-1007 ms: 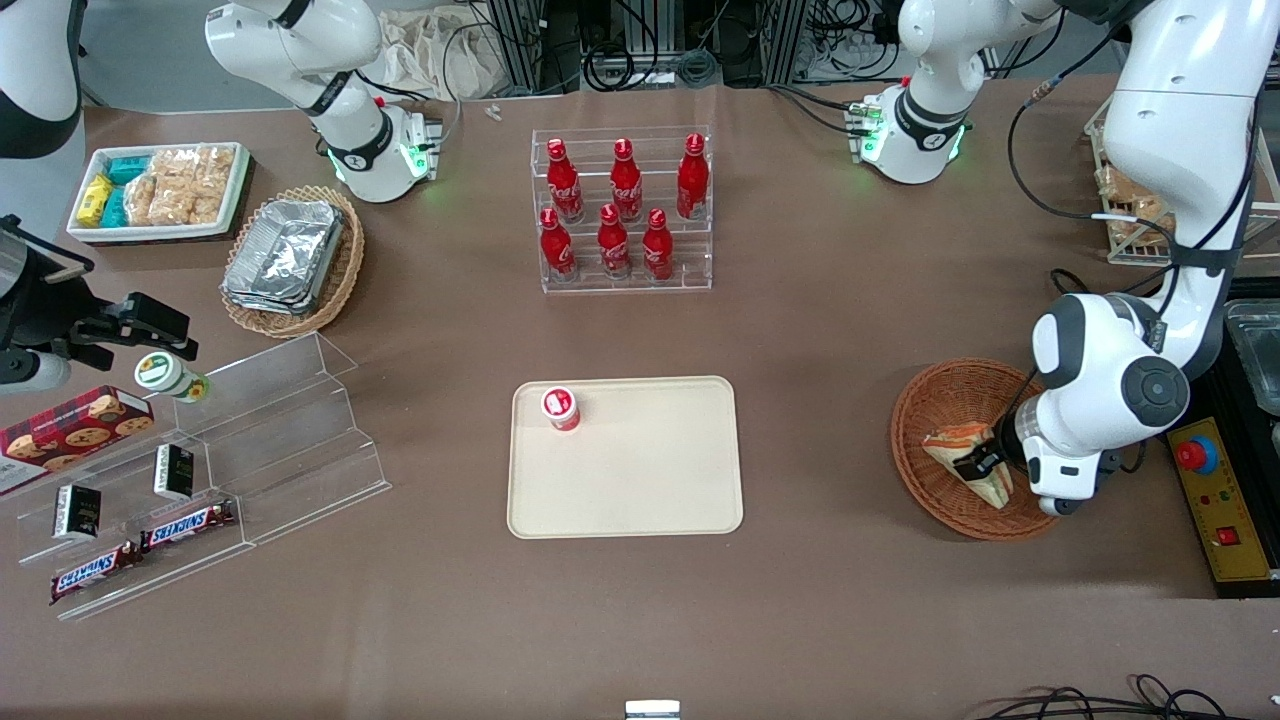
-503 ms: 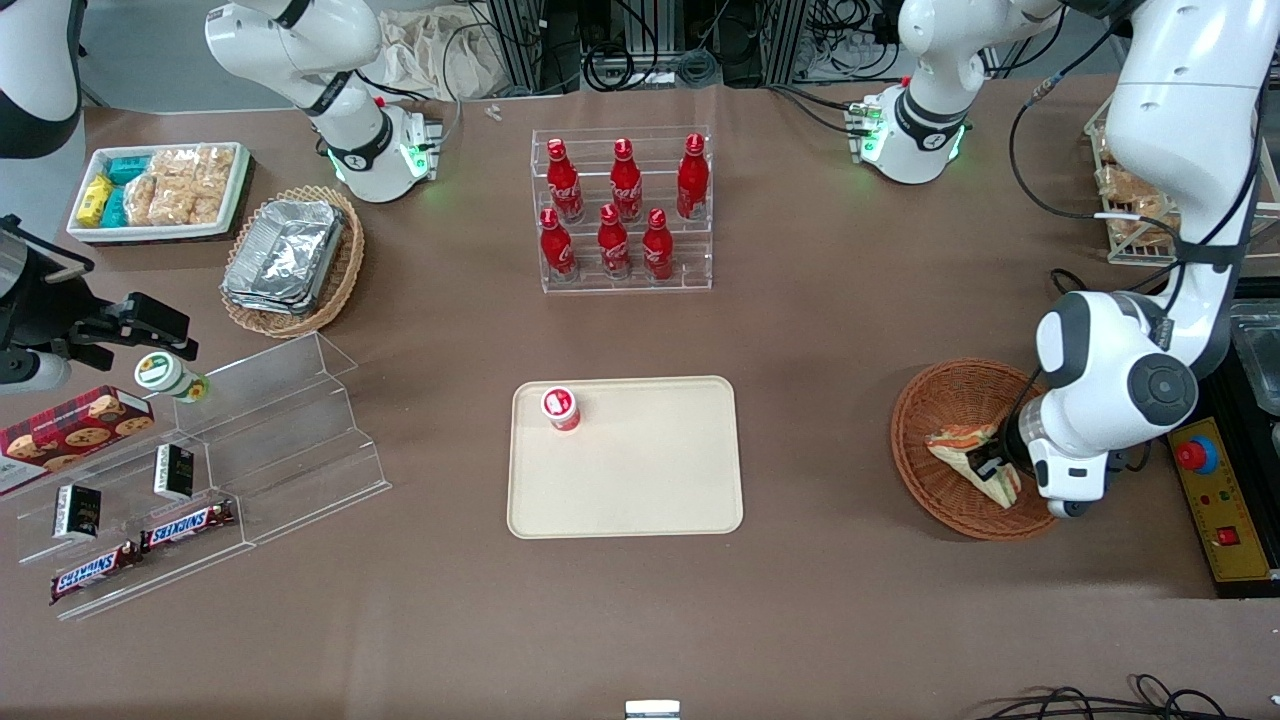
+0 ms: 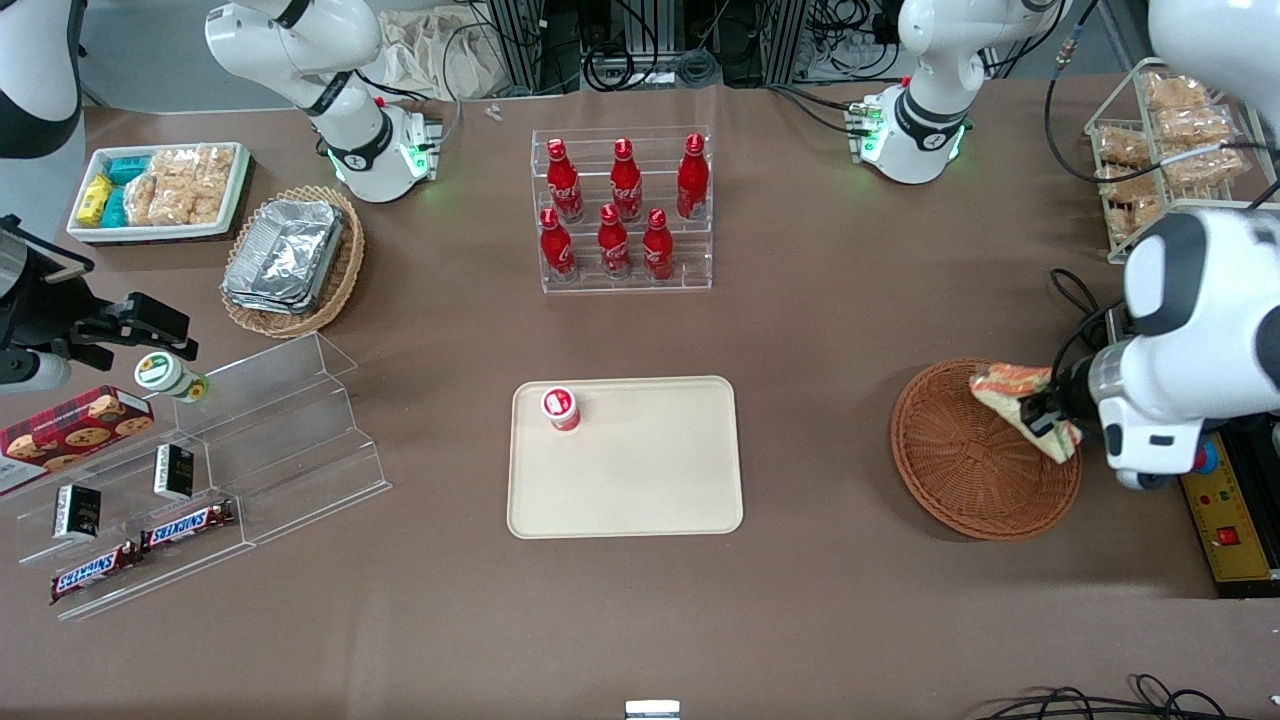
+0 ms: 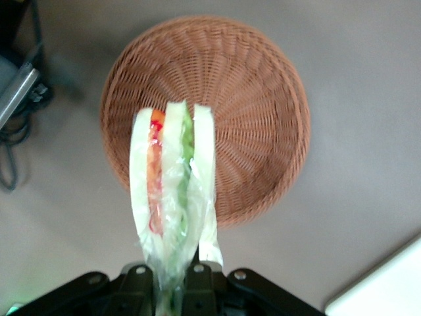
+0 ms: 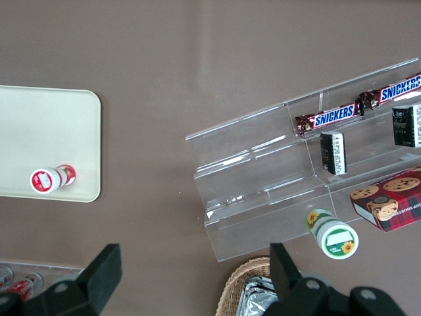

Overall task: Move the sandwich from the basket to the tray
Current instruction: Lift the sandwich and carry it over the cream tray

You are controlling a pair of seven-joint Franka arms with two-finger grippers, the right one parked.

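- Pinching the sandwich point(image 3: 1020, 395) by one narrow end, the pincer point(image 3: 1045, 415) hangs above the basket point(image 3: 975, 470), over the part of its rim nearest the working arm's end of the tabletop point(image 3: 850, 320).
- The sandwich is lifted clear of the wicker and tilted; in the wrist view its three white bread layers point(image 4: 172, 197) stand edge-on with orange-red and green filling between them, and the clear wrap bunches where the fingers point(image 4: 197, 289) press on it.
- The basket holds nothing else (its woven floor shows partly behind the sandwich in the wrist view point(image 4: 250, 112)).
- The tray point(image 3: 640, 480) lies flat on the tabletop, well apart from the basket toward the parked arm's end.
- On the tray a small red-and-white pot point(image 3: 561, 407) stands near the corner farthest from the front camera on the parked arm's side; it does not touch the rim.
- A clear rack of red bottles point(image 3: 622, 210) stands farther from the front camera than the tray.
- A wire rack of pale snack packets point(image 3: 1150, 170) stands at the working arm's end, farther from the camera than the basket.
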